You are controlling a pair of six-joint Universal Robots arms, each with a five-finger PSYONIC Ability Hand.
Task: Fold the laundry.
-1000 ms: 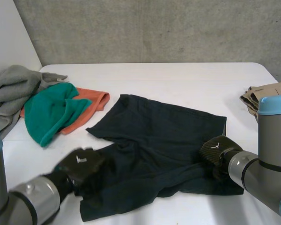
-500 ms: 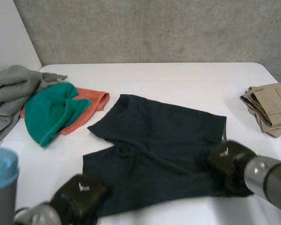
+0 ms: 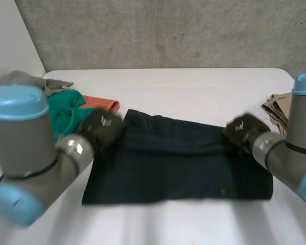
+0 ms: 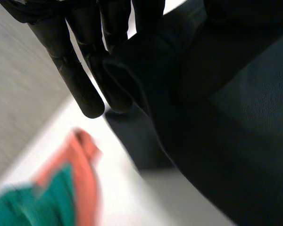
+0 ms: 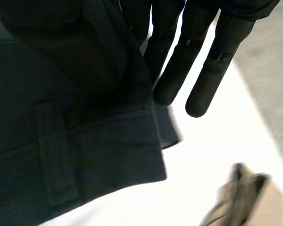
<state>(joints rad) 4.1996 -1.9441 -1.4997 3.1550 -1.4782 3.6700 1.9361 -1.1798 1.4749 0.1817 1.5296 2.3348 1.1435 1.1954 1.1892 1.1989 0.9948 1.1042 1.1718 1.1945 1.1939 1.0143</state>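
Shorts: dark shorts (image 3: 178,163) lie doubled at the front middle of the worktop (image 3: 194,87). The fold is straight along the near edge and the top layer's far edge sits just short of the bottom layer's.
Left robot hand: the left robot hand (image 3: 103,130) is at the far left corner of the top layer. Its straight fingers (image 4: 80,70) lie against a bunched roll of the fabric and seem to pinch it against the thumb. A corner of the lower layer lies flat on the worktop just past the fingertips.
Right robot hand: the right robot hand (image 3: 242,129) is at the far right corner, where a stitched band runs. The fabric rises between its straight fingers (image 5: 179,66) and thumb, so it looks like a pinch grip.
Handling: the shorts are probably light, limp and soft, neither slippery nor fragile. They would likely sag between two holds and crease where bunched. The stitched band is likely a little stiffer.
Where to hold: corners and hemmed edges look best, with both layers taken together for the next fold. A hold in the middle would likely only crumple the fabric.
Neighbours: a green cloth (image 3: 66,115), an orange cloth (image 3: 99,103) and a grey cloth (image 3: 20,79) are heaped just beyond the left robot hand. A tan pile (image 3: 278,107) sits near the right edge, apart from the shorts.
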